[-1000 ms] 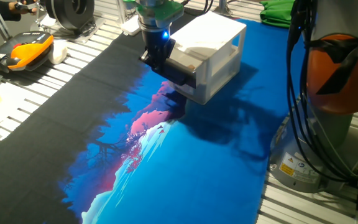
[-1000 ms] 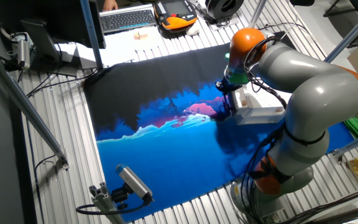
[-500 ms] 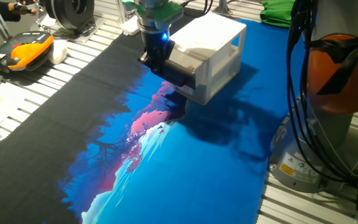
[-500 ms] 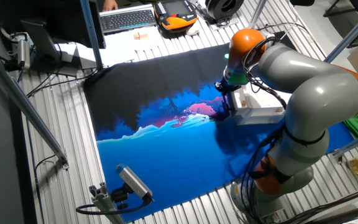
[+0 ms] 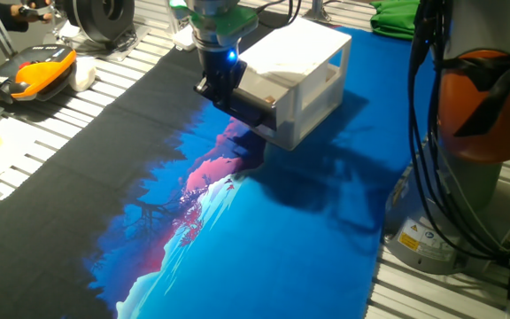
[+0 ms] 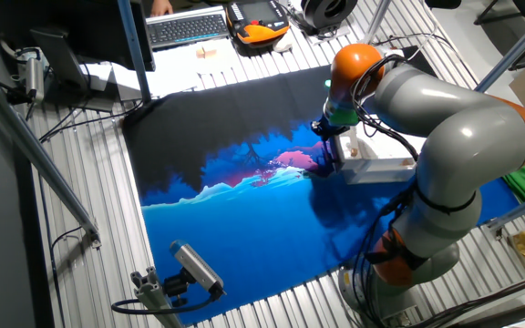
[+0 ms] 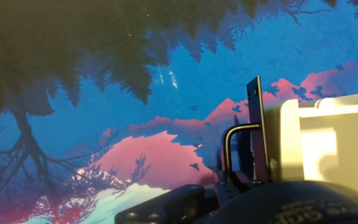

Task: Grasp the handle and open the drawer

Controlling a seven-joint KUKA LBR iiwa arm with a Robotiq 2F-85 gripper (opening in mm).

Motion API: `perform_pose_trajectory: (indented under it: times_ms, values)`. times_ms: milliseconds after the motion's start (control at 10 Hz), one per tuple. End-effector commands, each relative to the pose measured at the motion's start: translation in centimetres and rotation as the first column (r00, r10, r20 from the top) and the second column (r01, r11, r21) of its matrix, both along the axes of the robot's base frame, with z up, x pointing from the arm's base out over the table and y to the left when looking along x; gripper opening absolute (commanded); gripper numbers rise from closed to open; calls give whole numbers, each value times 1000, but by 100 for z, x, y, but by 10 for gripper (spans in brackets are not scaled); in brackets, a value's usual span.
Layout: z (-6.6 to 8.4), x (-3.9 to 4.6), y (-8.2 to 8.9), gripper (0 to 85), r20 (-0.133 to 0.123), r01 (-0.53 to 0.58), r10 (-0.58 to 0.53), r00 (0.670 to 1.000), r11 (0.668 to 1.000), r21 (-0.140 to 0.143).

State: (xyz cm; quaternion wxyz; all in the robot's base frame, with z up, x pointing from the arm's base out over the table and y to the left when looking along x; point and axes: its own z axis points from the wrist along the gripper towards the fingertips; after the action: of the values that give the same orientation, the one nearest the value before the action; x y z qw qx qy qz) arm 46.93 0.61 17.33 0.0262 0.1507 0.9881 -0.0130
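Observation:
The white cabinet (image 5: 304, 49) stands on the printed mat at the back. Its drawer (image 5: 259, 89) is slid out a little toward the left. The black bar handle (image 5: 253, 111) runs along the drawer front. My gripper (image 5: 218, 91) comes down from above and is shut on the left end of the handle. In the other fixed view the gripper (image 6: 324, 162) is at the left face of the cabinet (image 6: 381, 169). The hand view shows the handle (image 7: 257, 124) upright beside the white drawer front (image 7: 303, 143), with my dark fingers (image 7: 166, 208) at the bottom edge.
The blue, pink and black mat (image 5: 237, 230) covers the table. An orange and black pendant (image 5: 29, 71) lies at the far left. The arm's orange base (image 5: 485, 89) and cables stand at the right. A green cloth (image 5: 401, 18) lies behind the cabinet. A keyboard (image 6: 185, 27) lies at the back.
My gripper has moved slightly left, away from the cabinet, with the handle in it. The drawer has slid out a little. The cabinet has stayed put.

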Motion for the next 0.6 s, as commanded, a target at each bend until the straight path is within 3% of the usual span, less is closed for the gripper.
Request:
perform_pose_trajectory:
  times_ms: [0, 500]
  values:
    - [2, 0, 20, 0, -1, 2, -2, 1000, 1000, 2]
    - [70, 26, 66, 0, -15, 8, -8, 1000, 1000, 11]
